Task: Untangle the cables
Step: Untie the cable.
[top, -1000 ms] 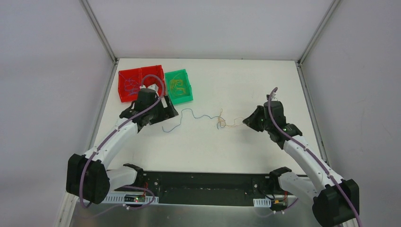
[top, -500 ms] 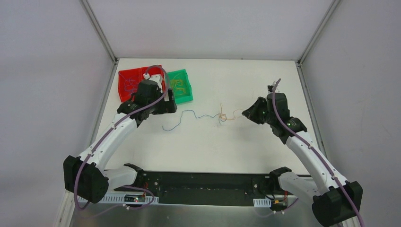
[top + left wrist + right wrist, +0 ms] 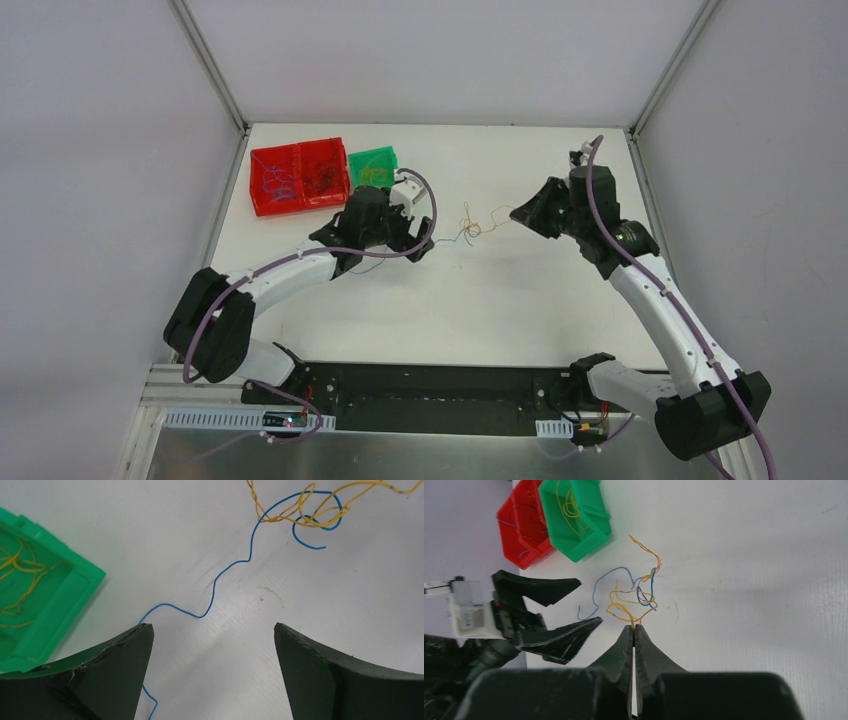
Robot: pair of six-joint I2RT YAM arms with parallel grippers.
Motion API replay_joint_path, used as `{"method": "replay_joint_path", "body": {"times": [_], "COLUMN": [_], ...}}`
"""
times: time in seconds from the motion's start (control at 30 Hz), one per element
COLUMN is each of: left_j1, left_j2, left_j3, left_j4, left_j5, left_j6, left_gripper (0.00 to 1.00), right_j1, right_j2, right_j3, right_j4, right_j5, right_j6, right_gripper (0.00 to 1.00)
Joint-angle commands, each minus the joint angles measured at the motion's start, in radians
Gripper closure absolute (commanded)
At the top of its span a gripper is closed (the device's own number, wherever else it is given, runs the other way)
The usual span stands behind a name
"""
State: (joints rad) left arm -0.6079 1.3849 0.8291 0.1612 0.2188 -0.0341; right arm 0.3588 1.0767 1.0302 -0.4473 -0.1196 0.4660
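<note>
Red plastic sits farthest left: a red bin [image 3: 265,165] with 2 compartments stands at the far left corner of the white surface [image 3: 520,310], holding bluish strands [image 3: 281,186] in its left compartment and dark strands [image 3: 322,178] in its right. Just beside it on the right is a green bin [image 3: 55,614], with loose yellow-orange strands [image 3: 19,594] lying inside.

Next comes the left claw [image 3: 210,630], low over the surface just right of the green bin. Its jaws stand wide apart and grip nothing. Its fingers [image 3: 115,675] do not touch the surface. A blue cable [image 3: 214,587] lies on the surface here: it passes under the finger on the left of the wrist view, wriggles out ahead of the open gap and runs on to the right.

Its far end loops through a yellow-orange cable [image 3: 280,519], and the 2 form a small loose clump [image 3: 470,222] near the middle of the surface, between the 2 claws and apart from both bins. In the right wrist view the left claw's open fingers show just left of the clump.

Farthest right, the right claw [image 3: 634,626] has its jaws pressed fully together on 1 strand of the yellow-orange cable, pinched at the very fingertips. That strand runs from the tips straight to the clump.
</note>
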Motion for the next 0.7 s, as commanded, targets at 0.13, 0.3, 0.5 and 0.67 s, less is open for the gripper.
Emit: {"method": "replay_joint_path", "body": {"times": [0.13,0.3,0.5,0.67], "left_j1": [0.006,0.042,0.060,0.057], "left_j2": [0.140,0.240,0.350,0.390], "left_j3": [0.028,0.064,0.101,0.116], "left_j4": [0.345,0.459,0.621,0.653], "left_j5": [0.269,0.362,0.469,0.508], "left_j6": [0.203,0.144,-0.016,-0.058], "left_gripper": [0.07,0.09,0.12,0.16], "right_j1": [0.002,0.003,0.002,0.002], "right_j2": [0.013,0.014,0.014,0.015], "right_j3": [0.169,0.208,0.219,0.222], "right_j4": [-0.036,-0.045,-0.036,-0.030], "right_j5": [-0.103,-0.118,-0.125,-0.129], "right_j6": [0.070,0.084,0.108,0.120], "right_gripper": [1.00,1.00,1.00,1.00]}}
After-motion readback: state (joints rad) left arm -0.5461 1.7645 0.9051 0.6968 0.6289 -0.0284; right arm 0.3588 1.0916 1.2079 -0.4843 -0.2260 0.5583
